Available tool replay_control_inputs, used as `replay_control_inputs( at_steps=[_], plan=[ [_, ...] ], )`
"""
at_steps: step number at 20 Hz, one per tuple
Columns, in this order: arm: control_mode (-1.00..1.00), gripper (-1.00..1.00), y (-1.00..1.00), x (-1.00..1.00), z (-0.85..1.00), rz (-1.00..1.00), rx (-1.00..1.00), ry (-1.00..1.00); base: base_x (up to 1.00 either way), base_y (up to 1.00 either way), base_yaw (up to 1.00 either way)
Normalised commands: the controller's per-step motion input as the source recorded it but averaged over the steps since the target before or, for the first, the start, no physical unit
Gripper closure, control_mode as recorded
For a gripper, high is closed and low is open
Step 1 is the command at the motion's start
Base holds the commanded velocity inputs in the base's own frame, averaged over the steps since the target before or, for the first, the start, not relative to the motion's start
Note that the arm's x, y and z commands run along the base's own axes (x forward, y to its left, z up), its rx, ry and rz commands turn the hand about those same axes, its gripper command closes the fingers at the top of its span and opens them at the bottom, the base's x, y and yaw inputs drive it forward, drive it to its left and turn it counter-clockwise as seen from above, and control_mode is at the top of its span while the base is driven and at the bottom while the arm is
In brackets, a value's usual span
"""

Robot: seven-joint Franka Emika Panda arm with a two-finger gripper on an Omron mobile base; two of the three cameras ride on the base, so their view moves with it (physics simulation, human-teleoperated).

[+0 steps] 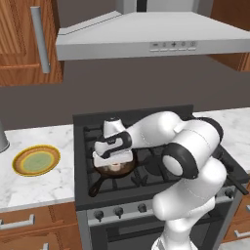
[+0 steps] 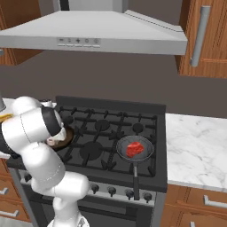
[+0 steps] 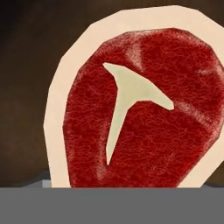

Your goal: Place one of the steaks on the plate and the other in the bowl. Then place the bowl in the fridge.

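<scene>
One steak (image 3: 135,109), red with a pale fat rim and a white mark, lies in a dark frying pan (image 1: 128,168) on the stove's front left burner. My gripper (image 1: 114,160) points down into that pan right over this steak; its fingers are hidden, so open or shut is unclear. The other steak (image 2: 135,149) rests in a second pan (image 2: 148,154) on the front right burner. On the marble counter left of the stove sits the yellow-rimmed plate (image 1: 36,160) with nothing on it. The bowl and the fridge are out of view.
A range hood (image 1: 146,36) hangs above the stove (image 2: 111,126). Marble counter (image 2: 195,146) runs on both sides. The second pan's handle (image 2: 135,179) sticks out over the stove's front edge. A grey object (image 1: 2,139) stands at the far left.
</scene>
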Motion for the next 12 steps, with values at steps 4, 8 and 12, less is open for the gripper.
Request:
replay_control_inputs(
  at_steps=[4,8,12],
  plan=[
    [-1.00,1.00,0.00,0.28,-0.05,0.00,0.00,0.00,0.00,0.00,0.00],
    [-1.00,1.00,0.00,0.18,-0.14,0.00,0.00,-0.02,0.00,0.00,0.00],
    [-1.00,1.00,0.00,-0.33,0.06,0.00,0.00,-0.15,0.00,0.00,0.00]
  ],
)
